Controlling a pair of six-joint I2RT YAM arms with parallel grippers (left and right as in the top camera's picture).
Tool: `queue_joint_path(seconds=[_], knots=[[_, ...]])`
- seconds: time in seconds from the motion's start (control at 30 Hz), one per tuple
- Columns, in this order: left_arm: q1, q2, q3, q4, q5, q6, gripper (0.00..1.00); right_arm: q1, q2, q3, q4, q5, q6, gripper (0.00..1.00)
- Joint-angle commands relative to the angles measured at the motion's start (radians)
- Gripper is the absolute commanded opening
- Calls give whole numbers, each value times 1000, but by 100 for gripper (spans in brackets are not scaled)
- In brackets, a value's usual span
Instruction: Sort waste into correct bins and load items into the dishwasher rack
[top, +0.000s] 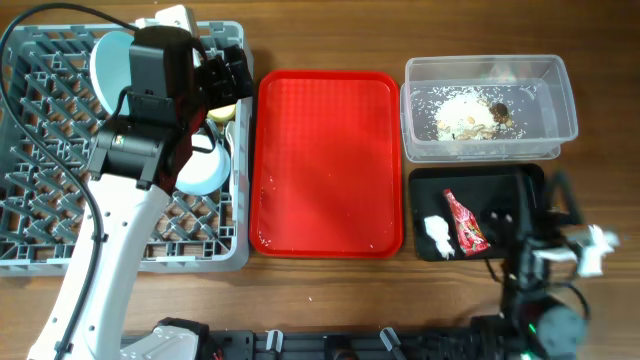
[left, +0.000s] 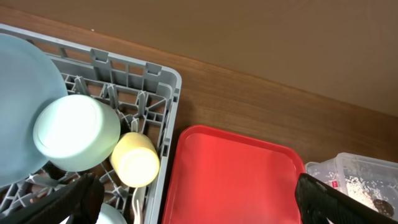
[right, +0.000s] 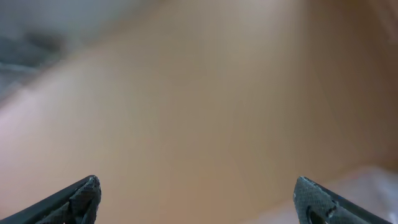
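The grey dishwasher rack (top: 40, 215) is at the left. It holds a light blue plate (top: 108, 62), a small yellow cup (top: 223, 112), another pale round dish (top: 200, 172) and a white utensil (top: 232, 140). My left gripper (top: 225, 75) hovers over the rack's right side. The left wrist view shows it open (left: 199, 208) and empty above the plate (left: 18, 106), an upturned pale green-blue bowl (left: 74, 130) and the cup (left: 135, 160). The clear tub (top: 560, 95) holds rice scraps (top: 465, 112). The black tray (top: 425, 185) holds the red wrapper (top: 466, 222) and white tissue (top: 438, 234). My right gripper (top: 528, 205) is open (right: 199, 202); its view is blurred.
A flat red tray (top: 325, 160) lies between the rack and the two bins; it also shows in the left wrist view (left: 236, 180). The left arm covers part of the rack. The right arm's base sits at the bottom right edge.
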Motion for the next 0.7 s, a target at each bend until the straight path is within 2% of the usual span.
queue_joint_path(seconds=[0.0, 0.07, 0.1, 0.17, 0.27, 0.47, 0.5, 0.6, 0.67], knots=[[6, 2, -1, 4, -13, 2, 100, -13, -24, -72, -132, 20, 252, 100], [6, 2, -1, 4, -13, 2, 100, -12, -24, -72, -294, 59, 263, 100], [6, 2, -1, 4, -13, 2, 100, -12, -25, -72, -282, 26, 179, 100], [6, 2, -1, 4, -13, 2, 100, -12, -25, -72, -285, -2, 120, 100], [6, 2, -1, 4, -13, 2, 100, -12, -25, -72, -283, 0, 121, 100], [6, 2, -1, 4, -13, 2, 100, -12, -25, -72, -258, 136, 86, 100], [6, 2, -1, 4, -13, 2, 100, -12, -25, -72, -232, 128, -37, 100], [6, 2, -1, 4, -13, 2, 100, -12, -25, -72, -150, -197, -690, 100], [6, 2, -1, 4, -13, 2, 100, -12, -25, -72, -263, -430, -1138, 100]])
